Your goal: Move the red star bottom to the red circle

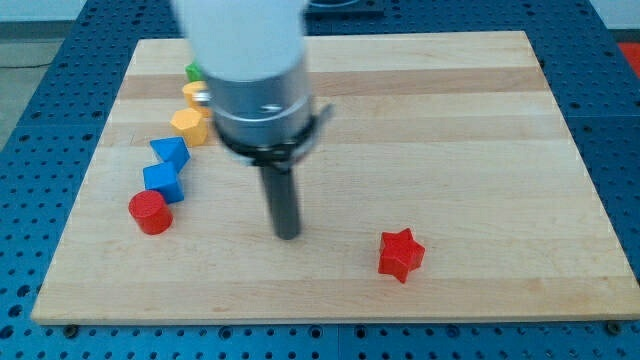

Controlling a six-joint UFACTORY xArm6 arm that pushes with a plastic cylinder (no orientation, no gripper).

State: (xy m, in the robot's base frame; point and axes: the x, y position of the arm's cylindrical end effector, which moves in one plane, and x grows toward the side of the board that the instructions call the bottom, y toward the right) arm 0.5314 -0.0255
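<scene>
My tip (287,234) rests on the wooden bench (480,120) between the two task blocks, touching neither. There is no gripper on this arm, only the dark rod, so nothing is grasped. The red star (401,254) sits to the view's right of my tip, near the bench's bottom edge; the red circle (151,212) lies well apart at the view's left. To send the star leftward, I judge my tip must first get round to its right side.

Above the red circle runs a tight line of blocks: two blue blocks (165,168), an orange hexagon-like block (189,124), another yellow block (195,95) and a green block (193,72), partly hidden by the arm. Around the bench shows blue perforated surface (40,200).
</scene>
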